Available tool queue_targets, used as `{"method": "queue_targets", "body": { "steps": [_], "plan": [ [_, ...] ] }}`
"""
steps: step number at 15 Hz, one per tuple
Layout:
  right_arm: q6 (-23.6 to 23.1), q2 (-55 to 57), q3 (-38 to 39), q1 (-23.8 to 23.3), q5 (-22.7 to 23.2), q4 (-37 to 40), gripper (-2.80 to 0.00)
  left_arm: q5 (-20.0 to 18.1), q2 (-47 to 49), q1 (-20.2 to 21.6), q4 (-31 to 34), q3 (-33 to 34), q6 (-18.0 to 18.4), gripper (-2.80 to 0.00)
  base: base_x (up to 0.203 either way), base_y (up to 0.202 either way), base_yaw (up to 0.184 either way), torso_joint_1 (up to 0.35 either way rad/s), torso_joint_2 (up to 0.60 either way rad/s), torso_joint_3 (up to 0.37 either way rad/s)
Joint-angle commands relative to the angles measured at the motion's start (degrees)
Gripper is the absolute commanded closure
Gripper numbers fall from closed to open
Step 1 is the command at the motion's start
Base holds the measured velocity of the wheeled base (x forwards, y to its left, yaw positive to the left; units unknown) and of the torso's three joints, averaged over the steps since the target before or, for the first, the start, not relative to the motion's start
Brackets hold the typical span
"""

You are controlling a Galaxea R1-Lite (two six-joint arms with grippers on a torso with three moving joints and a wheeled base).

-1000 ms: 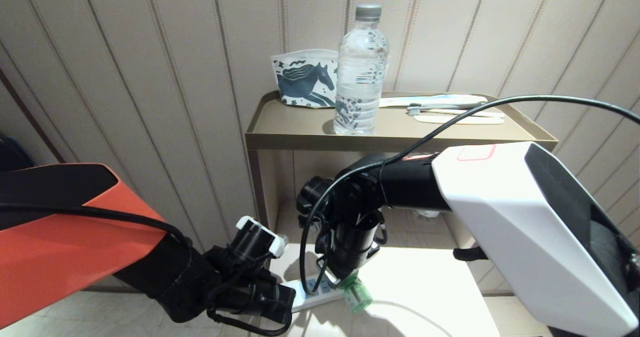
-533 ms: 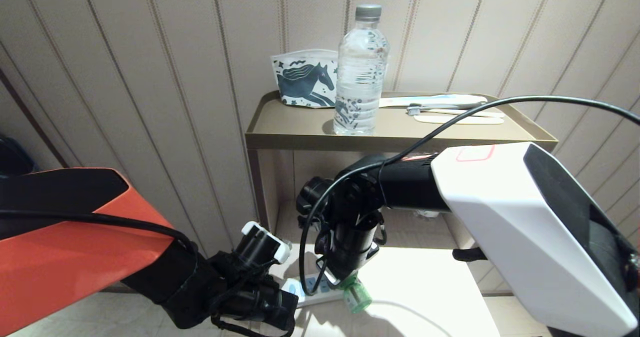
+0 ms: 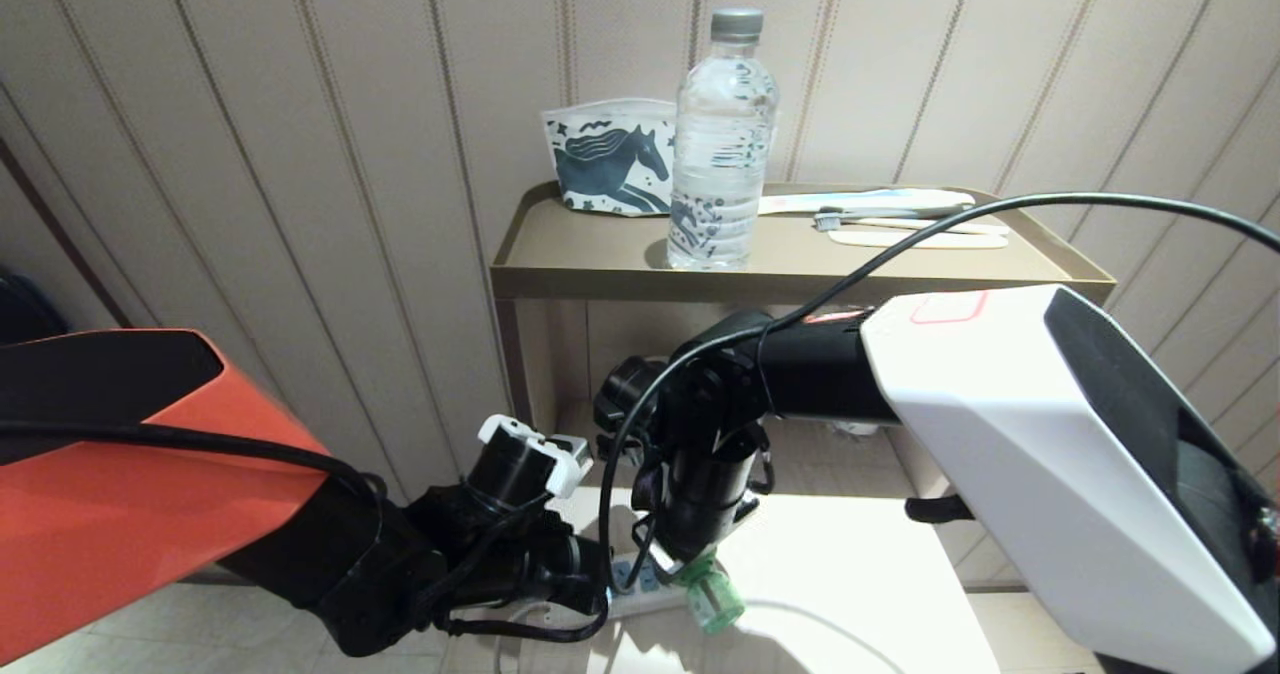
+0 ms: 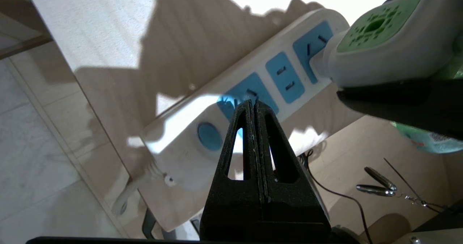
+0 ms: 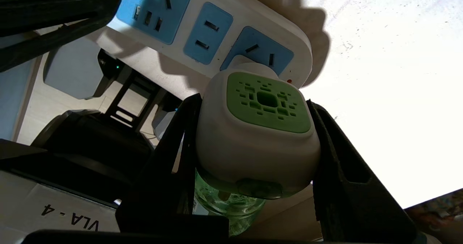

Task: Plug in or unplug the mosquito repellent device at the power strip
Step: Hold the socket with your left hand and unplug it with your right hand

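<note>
The mosquito repellent device (image 5: 257, 135) has a white body, a green vented top and a green liquid bottle below. My right gripper (image 5: 253, 108) is shut on its sides. Its plug sits at the end socket of the power strip (image 5: 202, 30). In the head view the device (image 3: 712, 602) hangs off the power strip (image 3: 650, 599) under my right gripper (image 3: 700, 549). My left gripper (image 4: 254, 102) is shut with nothing in it. Its tips are over the blue panel beside the strip's oval button (image 4: 209, 136); I cannot tell if they touch.
Behind stands a tan tray-top side table (image 3: 580, 254) carrying a clear water bottle (image 3: 722, 144), a horse-print pouch (image 3: 608, 169) and toothbrushes (image 3: 900, 219). The strip lies on a pale low surface (image 3: 860, 574). A thin cable and a metal clip (image 4: 376, 186) lie below.
My left gripper has swung right and in toward the strip's button end, with its wrist rolled. The right gripper and the device have stayed put.
</note>
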Motion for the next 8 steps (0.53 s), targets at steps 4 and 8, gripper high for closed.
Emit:
{"method": "queue_targets", "body": {
  "steps": [4,8],
  "plan": [
    [0.04,1.06,-0.28,0.03,-0.05,0.29,0.00,0.00,2.36,0.01,-0.21,-0.35,0.05,0.00,0.000,0.000,0.000,0.000,0.00,0.000],
    [0.13,1.15,-0.44,0.03,0.03,0.29,0.00,0.09,3.81,0.01,-0.20,-0.78,0.40,0.00,0.000,0.000,0.000,0.000,0.00,0.000]
  ]
}}
